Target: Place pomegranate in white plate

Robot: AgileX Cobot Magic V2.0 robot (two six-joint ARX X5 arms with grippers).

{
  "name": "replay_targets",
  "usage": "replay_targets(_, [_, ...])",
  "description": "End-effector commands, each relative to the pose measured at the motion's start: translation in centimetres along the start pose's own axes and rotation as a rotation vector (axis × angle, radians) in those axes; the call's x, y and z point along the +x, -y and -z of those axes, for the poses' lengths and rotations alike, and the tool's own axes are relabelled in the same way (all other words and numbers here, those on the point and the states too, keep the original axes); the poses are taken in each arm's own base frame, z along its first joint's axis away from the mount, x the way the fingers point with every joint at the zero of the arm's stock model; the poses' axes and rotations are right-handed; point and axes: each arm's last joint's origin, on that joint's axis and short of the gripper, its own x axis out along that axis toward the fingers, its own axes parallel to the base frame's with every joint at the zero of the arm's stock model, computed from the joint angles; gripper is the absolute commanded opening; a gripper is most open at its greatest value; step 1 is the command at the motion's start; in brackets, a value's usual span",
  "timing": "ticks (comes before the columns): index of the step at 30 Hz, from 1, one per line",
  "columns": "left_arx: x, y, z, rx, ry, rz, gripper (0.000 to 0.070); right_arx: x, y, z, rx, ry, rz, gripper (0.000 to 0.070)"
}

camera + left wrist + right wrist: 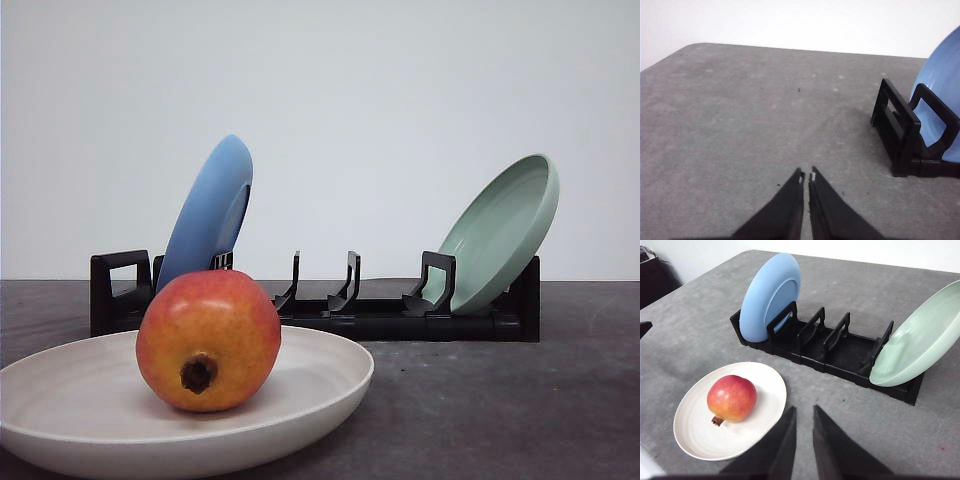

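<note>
The pomegranate (208, 340) is red with yellow-orange patches and rests inside the white plate (320, 385), its dark calyx facing the front camera. The right wrist view shows the same pomegranate (732, 398) left of centre in the white plate (765, 390). My right gripper (804, 410) hangs above the table beside the plate and apart from the fruit; a narrow gap separates its fingers and nothing is between them. My left gripper (806, 174) hovers over bare table with its fingertips nearly touching and holds nothing.
Behind the plate stands a black dish rack (380, 315), with a blue plate (210, 215) leaning in its left end and a pale green plate (500, 235) in its right end. The grey table (740, 110) stretches to a rounded far corner.
</note>
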Motion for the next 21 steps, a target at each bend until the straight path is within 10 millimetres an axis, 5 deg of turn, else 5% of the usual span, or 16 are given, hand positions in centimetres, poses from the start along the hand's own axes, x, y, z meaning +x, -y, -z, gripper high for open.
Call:
replay_targets(1, [0.09,-0.05,0.34,-0.008,-0.012,-0.007,0.0,-0.05,-0.1,-0.23,0.004,0.012,-0.008,0.0057])
replay_targets(21, [0.09,-0.03,0.33,-0.008,-0.012,-0.006,0.0,-0.05,-0.1,-0.23,0.004,0.012,-0.007,0.0057])
